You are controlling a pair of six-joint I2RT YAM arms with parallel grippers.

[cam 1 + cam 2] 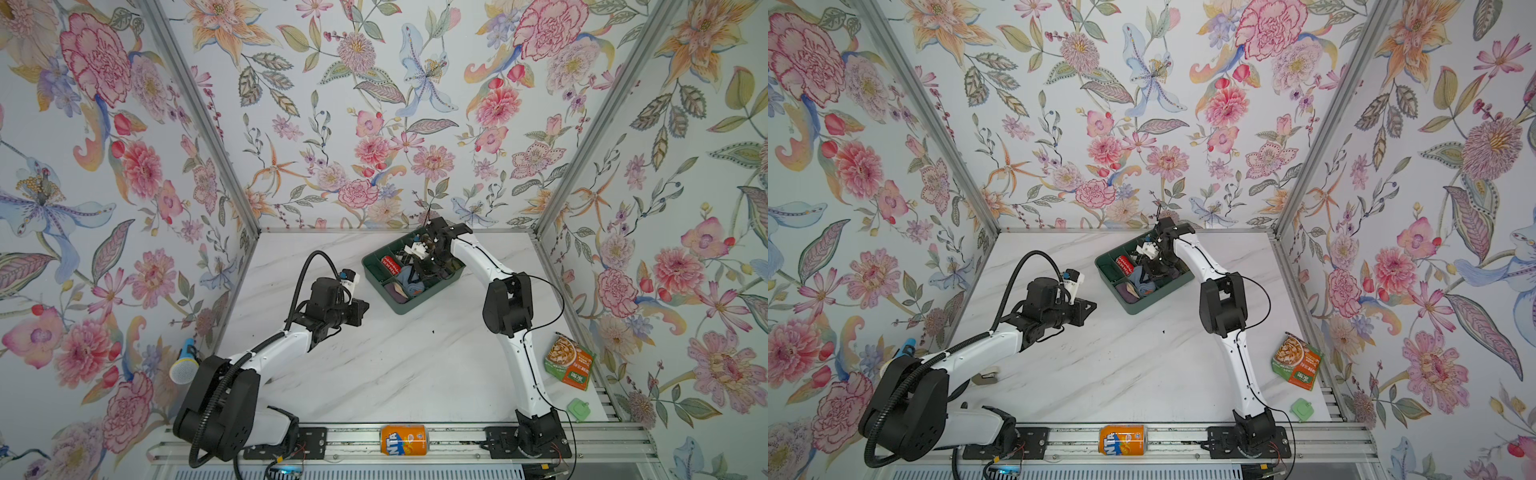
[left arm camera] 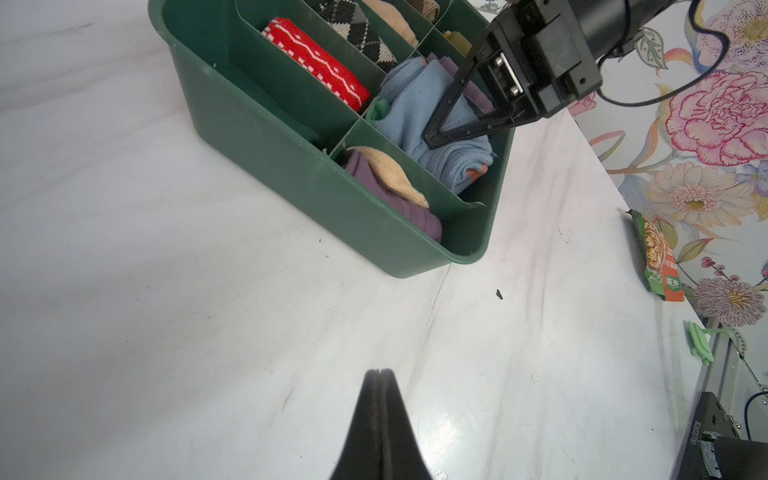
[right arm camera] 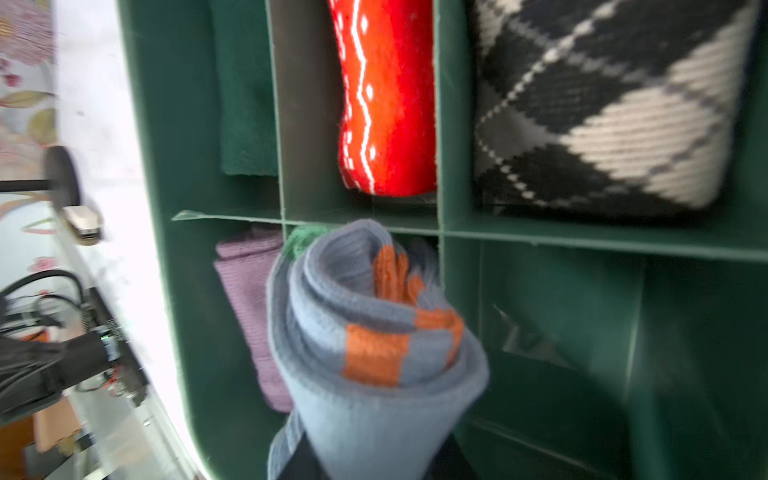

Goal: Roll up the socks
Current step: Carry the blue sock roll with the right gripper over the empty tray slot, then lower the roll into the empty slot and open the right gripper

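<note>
Marbled white tabletop (image 1: 395,374) below: grey-blue ribbed knit socks (image 3: 374,353), orange-striped, a soft rolled spiral, sit pinched in my right gripper (image 2: 432,137) within a green plastic divided bin (image 2: 257,137) (red patterned roll (image 2: 320,62) next compartment); my left gripper (image 2: 377,374) is pressed together.

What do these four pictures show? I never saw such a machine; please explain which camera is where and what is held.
These are two white-and-black robot arms on a marble-look table. Two pictures come from one camera head above, the other two from a camera on each arm's wrist. The right gripper is closed on the rolled grey-blue socks with orange stripes, in a compartment of the green plastic divided bin, beside a purple-and-beige sock roll. The left gripper is shut and empty above bare table. An orange drink can and a green-and-orange food packet lie near the edges.
</note>
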